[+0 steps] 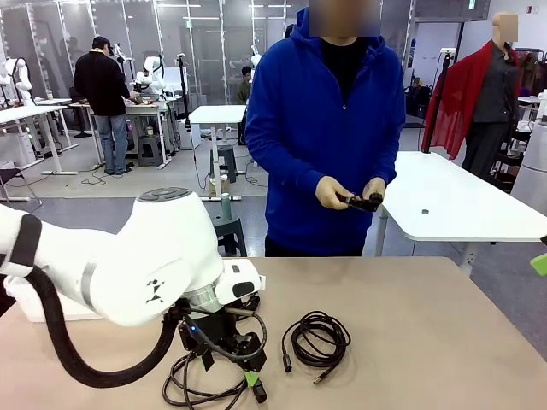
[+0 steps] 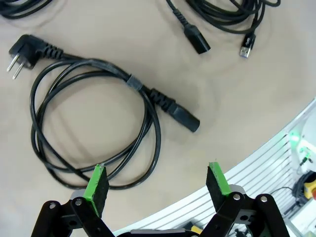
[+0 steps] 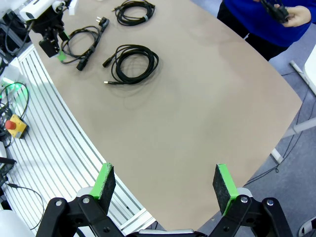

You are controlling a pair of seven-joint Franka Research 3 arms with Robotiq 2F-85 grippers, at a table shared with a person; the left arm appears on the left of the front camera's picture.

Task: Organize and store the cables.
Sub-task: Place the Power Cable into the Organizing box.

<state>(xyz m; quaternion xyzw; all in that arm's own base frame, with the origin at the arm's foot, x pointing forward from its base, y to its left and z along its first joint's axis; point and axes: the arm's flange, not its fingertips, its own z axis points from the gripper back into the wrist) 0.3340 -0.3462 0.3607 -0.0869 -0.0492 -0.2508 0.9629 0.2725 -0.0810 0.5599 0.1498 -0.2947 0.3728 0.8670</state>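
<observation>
Three black cables lie coiled on the tan table. The thicker power cable (image 2: 94, 123), with its plug (image 2: 19, 49) at one end, rests just beyond my left gripper (image 2: 157, 180), which hangs open over the coil's near side without touching it. In the front view that gripper (image 1: 229, 366) hovers above the power cable (image 1: 201, 391). A thinner coil (image 1: 318, 337) lies to its right, its USB end (image 2: 247, 47) pointing my way. My right gripper (image 3: 164, 181) is open and high over the table, far from the coils (image 3: 133, 61). A third coil (image 3: 134, 11) lies farther off.
A person in a blue hoodie stands at the far side, both hands on a small black item (image 1: 363, 202). A white bin (image 1: 26, 309) sits at the table's left edge. The table's near edge (image 2: 237, 163) runs close in front of the power cable.
</observation>
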